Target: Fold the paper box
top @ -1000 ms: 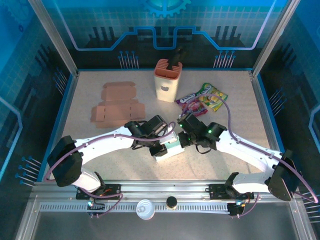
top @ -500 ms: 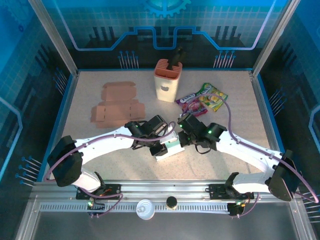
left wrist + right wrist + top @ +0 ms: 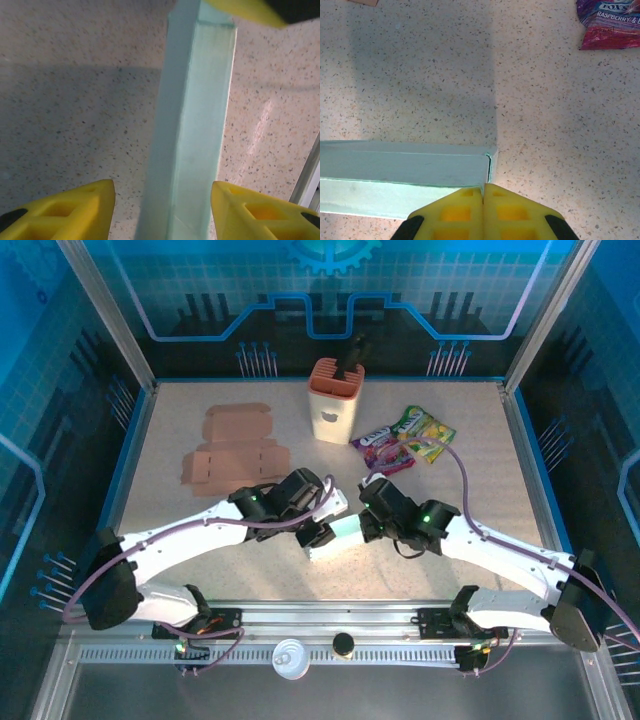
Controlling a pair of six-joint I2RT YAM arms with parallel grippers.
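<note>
paper box [image 3: 195,125] runs straight ahead of the left gripper [image 3: 162,200], whose jaws stand apart either side of it, touching neither wall. right gripper [image 3: 483,200] is closed, tips pressed at the box's end corner. best to keep that end pinned while the left squeezes square across the walls. since a second ago the left jaws widened and its arm swung out; the right stayed closed.

This is a robotics laboratory test cell. Silver aluminium frame posts [image 3: 108,315] are carrying blue translucent wall panels printed with circuit lines and a gear [image 3: 330,300]. They are enclosing a beige speckled tabletop [image 3: 470,450], and two white robot arms [image 3: 190,535] are standing bolted to a slotted aluminium rail [image 3: 400,652].
</note>
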